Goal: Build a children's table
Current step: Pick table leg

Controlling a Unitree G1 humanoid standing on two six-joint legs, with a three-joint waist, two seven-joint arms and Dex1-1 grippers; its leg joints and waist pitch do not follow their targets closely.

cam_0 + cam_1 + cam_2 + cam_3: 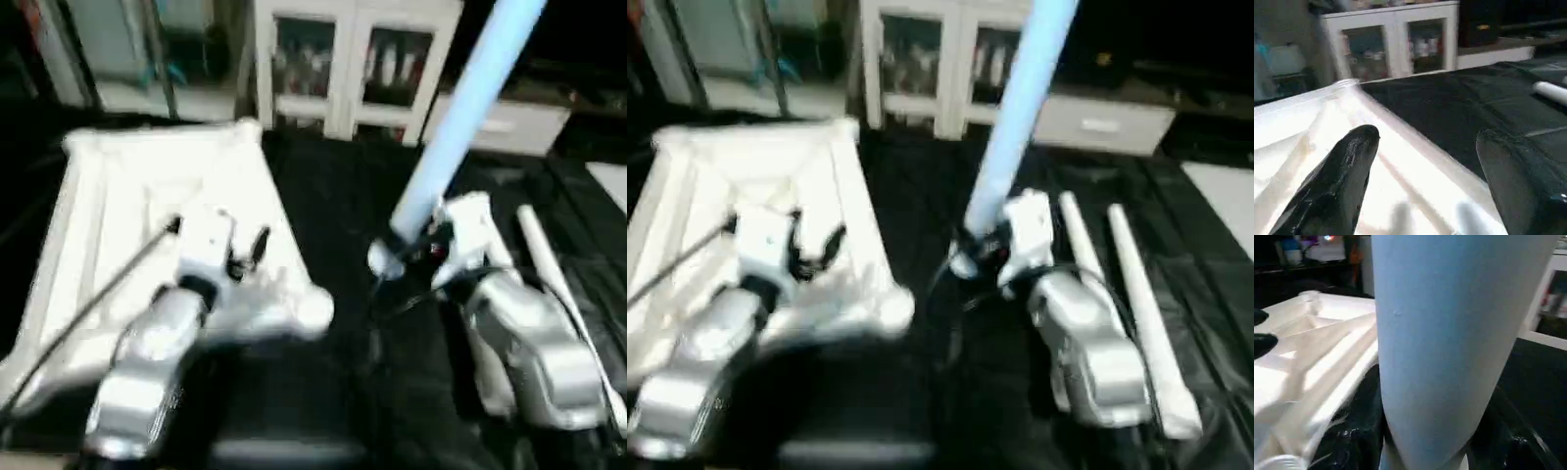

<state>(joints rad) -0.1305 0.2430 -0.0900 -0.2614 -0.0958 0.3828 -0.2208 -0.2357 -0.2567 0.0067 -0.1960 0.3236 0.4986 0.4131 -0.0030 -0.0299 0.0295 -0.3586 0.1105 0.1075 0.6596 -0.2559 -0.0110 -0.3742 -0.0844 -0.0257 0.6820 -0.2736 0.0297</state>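
Note:
The white tabletop lies underside up on the black cloth, ribs showing, with a rounded corner socket at its near right. My left gripper hovers open over the tabletop's right part, its black fingers spread above the ribs. A long white tube leg stands tilted, rising up and to the right, and my right gripper is shut on it near its lower end. In the right wrist view the leg sits between the fingers. Two more legs lie on the cloth to the right.
A black cloth covers the work surface. A white glass-door cabinet and a low white drawer unit stand behind it. A thin cable runs along my left forearm.

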